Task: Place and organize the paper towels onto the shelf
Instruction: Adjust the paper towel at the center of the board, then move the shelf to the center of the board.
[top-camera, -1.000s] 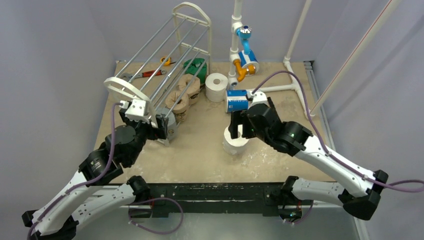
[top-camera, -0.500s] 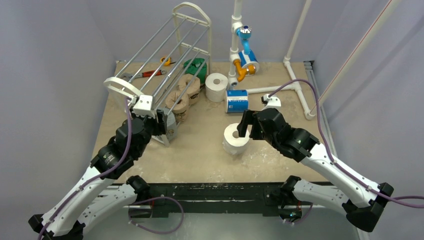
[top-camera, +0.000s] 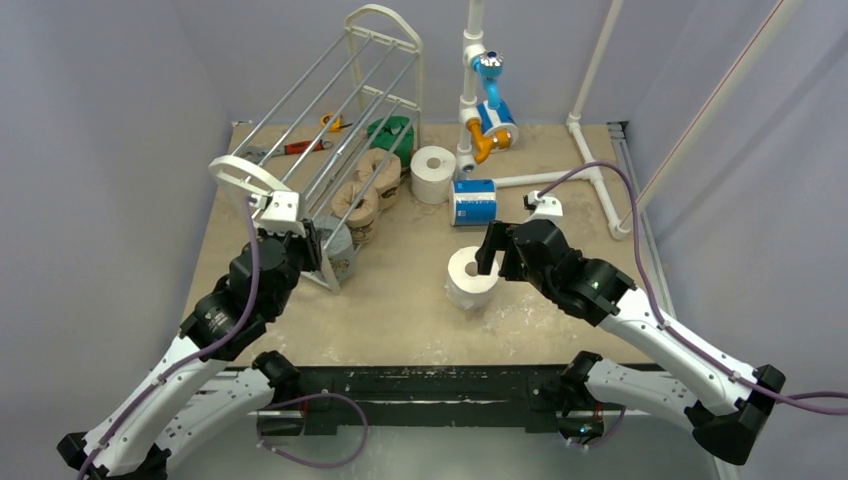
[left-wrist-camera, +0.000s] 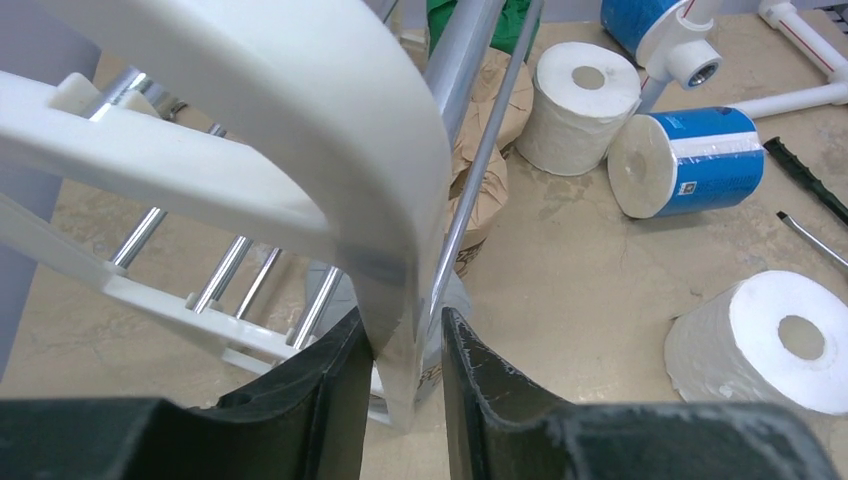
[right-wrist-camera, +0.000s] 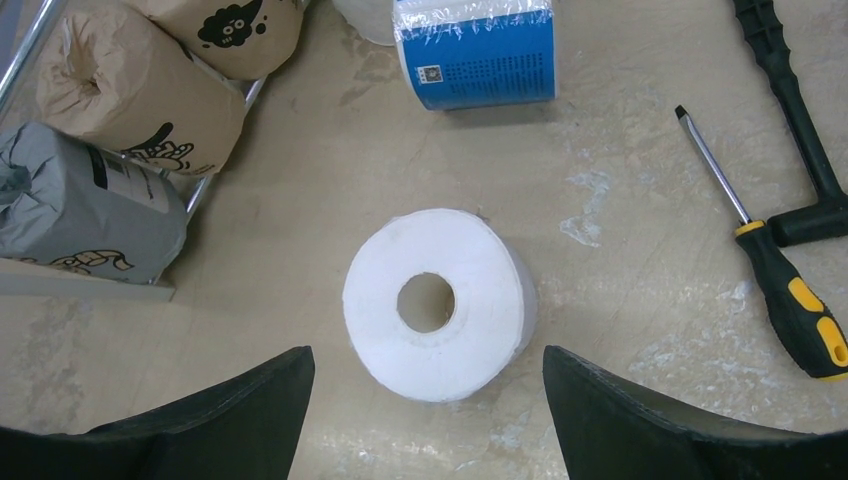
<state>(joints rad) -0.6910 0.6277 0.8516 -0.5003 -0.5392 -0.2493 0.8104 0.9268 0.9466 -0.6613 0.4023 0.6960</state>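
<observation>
The shelf (top-camera: 330, 110) lies tipped over at the left of the table, its silver rods slanting up to the far arch. My left gripper (top-camera: 303, 240) is shut on the near white end frame (left-wrist-camera: 300, 100), one finger on each side of it (left-wrist-camera: 405, 335). A plain white roll (top-camera: 470, 278) stands on end in the middle of the table. My right gripper (top-camera: 490, 255) hovers open over it, fingers wide on either side of the roll (right-wrist-camera: 435, 300). Tan rolls (top-camera: 357, 205), a grey roll (top-camera: 338, 250) and a green roll (top-camera: 390, 135) lie under the rods.
A blue-white roll (top-camera: 473, 201) and another white roll (top-camera: 432, 173) sit behind the middle one. A yellow-black screwdriver (right-wrist-camera: 780, 270) and a black tool (right-wrist-camera: 790, 100) lie to its right. The white pipe frame (top-camera: 475, 90) stands at the back, with hand tools (top-camera: 310, 145) at back left.
My left gripper has closed from wide open onto the shelf's end frame. The right gripper shifted a little and sank toward the roll, then held still.
</observation>
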